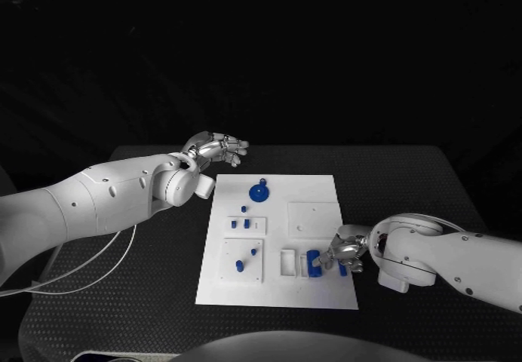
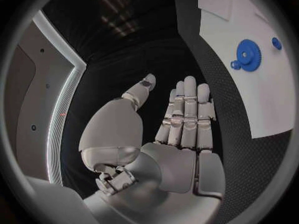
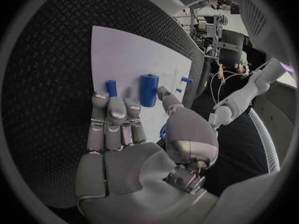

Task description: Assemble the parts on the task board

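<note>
The white task board (image 1: 315, 188) lies in the middle of the table. A blue gear (image 1: 259, 192) (image 2: 249, 55) stands near its far edge, with several small blue pegs (image 1: 239, 265) down its left half. My right hand (image 1: 345, 247) (image 3: 124, 134) hovers over the board's near right part with fingers stretched out and nothing in them. Its thumb lies close beside a thick blue cylinder (image 1: 313, 264) (image 3: 149, 89); a thinner one (image 3: 111, 87) stands past the fingertips. My left hand (image 1: 218, 147) (image 2: 177, 129) hangs empty, fingers extended, off the board's far left corner.
White recessed blocks (image 1: 310, 215) sit on the board's right half. Thin white cables (image 1: 98, 264) trail over the table's left side under my left arm. Black textured table (image 1: 413, 188) surrounds the board.
</note>
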Action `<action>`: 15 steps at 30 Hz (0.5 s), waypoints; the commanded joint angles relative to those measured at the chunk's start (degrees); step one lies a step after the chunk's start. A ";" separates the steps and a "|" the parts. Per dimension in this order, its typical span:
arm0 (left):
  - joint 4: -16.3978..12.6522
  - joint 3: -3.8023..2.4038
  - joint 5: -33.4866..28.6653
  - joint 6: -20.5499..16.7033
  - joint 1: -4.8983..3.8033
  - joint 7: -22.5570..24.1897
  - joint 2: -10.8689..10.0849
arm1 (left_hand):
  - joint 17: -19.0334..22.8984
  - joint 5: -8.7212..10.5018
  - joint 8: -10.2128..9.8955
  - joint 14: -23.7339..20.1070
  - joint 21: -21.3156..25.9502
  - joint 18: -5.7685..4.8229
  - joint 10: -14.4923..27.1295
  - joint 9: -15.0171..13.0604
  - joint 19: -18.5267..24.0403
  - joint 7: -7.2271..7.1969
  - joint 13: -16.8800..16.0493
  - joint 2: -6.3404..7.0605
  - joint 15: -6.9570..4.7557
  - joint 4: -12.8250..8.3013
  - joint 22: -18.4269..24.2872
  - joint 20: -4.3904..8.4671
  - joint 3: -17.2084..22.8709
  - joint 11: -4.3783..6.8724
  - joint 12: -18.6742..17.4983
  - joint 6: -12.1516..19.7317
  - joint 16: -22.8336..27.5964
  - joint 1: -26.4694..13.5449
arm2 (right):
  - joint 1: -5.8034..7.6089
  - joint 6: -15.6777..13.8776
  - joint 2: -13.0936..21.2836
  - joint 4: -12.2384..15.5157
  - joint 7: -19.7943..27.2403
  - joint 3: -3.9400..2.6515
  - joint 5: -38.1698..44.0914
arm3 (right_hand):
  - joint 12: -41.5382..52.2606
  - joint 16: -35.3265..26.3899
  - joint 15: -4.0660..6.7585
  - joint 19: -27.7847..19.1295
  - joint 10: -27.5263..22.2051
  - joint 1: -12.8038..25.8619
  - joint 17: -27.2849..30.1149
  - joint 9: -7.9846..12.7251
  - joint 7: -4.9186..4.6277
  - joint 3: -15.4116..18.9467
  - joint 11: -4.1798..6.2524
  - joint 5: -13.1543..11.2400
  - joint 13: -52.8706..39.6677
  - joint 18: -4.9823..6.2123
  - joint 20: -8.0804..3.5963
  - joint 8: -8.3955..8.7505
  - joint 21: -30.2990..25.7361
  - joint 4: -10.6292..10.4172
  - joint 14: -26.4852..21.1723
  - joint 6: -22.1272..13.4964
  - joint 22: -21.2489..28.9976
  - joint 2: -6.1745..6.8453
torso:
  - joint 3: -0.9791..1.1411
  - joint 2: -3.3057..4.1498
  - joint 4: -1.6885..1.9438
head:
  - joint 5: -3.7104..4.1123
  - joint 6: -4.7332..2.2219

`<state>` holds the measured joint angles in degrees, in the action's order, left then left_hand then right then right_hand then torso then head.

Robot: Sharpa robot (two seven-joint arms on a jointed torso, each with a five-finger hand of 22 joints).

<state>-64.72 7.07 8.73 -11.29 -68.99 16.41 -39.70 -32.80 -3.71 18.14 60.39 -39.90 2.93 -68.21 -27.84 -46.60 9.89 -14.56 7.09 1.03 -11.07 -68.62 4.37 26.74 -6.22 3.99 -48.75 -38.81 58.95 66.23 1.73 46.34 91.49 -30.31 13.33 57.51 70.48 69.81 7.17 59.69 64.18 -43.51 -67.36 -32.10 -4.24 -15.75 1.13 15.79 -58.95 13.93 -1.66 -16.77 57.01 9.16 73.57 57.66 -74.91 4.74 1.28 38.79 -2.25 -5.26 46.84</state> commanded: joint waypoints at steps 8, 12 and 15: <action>-0.40 -0.04 -0.34 1.13 -0.04 0.61 -0.15 | -0.13 -0.22 0.05 0.37 0.29 0.56 0.10 0.06 -0.13 -0.06 0.07 0.16 0.18 0.28 -0.10 0.08 -0.15 -0.39 0.33 0.32 0.37 -0.57 | -1.17 0.05 -2.79 -1.84 -0.97 0.34 3.45 | -0.19 0.61 0.19 -0.10 0.06 0.10 0.35 -0.08 -0.72 -0.67 0.25 -0.02 -0.37 1.07 -0.52 0.30 -0.03 0.43 -0.31 1.05 -0.65 -0.75 | 0.00 0.00 -0.04 | -0.19 0.24; -0.43 -0.04 -0.34 1.19 -0.05 0.51 -0.20 | -0.16 -0.22 0.04 0.38 0.30 0.56 0.10 0.07 -0.13 -0.05 0.07 0.15 0.18 0.29 -0.12 0.07 -0.16 -0.39 0.33 0.35 0.38 -0.58 | -1.24 -1.03 -3.47 -1.82 -0.70 0.37 3.54 | -0.22 0.73 0.20 -0.09 0.07 0.06 0.48 -0.11 -0.72 -0.69 0.26 0.02 -0.48 1.07 -0.52 0.35 0.02 0.95 -0.35 1.07 -0.67 -0.89 | 0.00 -0.04 -0.01 | -0.17 0.31; -0.44 -0.04 -0.34 1.16 -0.06 0.50 -0.20 | -0.18 -0.22 0.03 0.38 0.31 0.56 0.10 0.08 -0.14 -0.03 0.07 0.14 0.18 0.31 -0.13 0.07 -0.17 -0.39 0.34 0.36 0.40 -0.60 | -1.24 -1.20 -3.77 -1.74 -0.63 0.36 3.55 | -0.26 0.77 0.19 -0.09 0.06 0.31 0.57 -0.11 -0.74 -0.58 0.24 -0.06 -0.54 1.07 -0.50 0.41 0.03 1.09 -0.38 1.04 -0.67 -0.72 | 0.00 -0.04 -0.03 | -0.14 0.34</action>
<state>-64.99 7.07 8.71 -11.04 -69.00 16.37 -39.94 -32.91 -3.71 18.14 60.39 -39.90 2.62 -68.21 -27.83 -46.60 9.89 -14.56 7.09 1.03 -11.07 -68.67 4.36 26.74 -6.22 3.99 -48.74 -38.81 58.95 65.34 1.09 42.84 89.75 -30.62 13.47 59.86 70.48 70.24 7.17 59.46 64.19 -43.53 -66.85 -32.53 -5.03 -16.29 1.14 15.76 -59.39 14.08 -1.87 -16.60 57.02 9.91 73.58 59.11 -74.92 4.29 1.27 38.76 -2.29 -5.42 47.15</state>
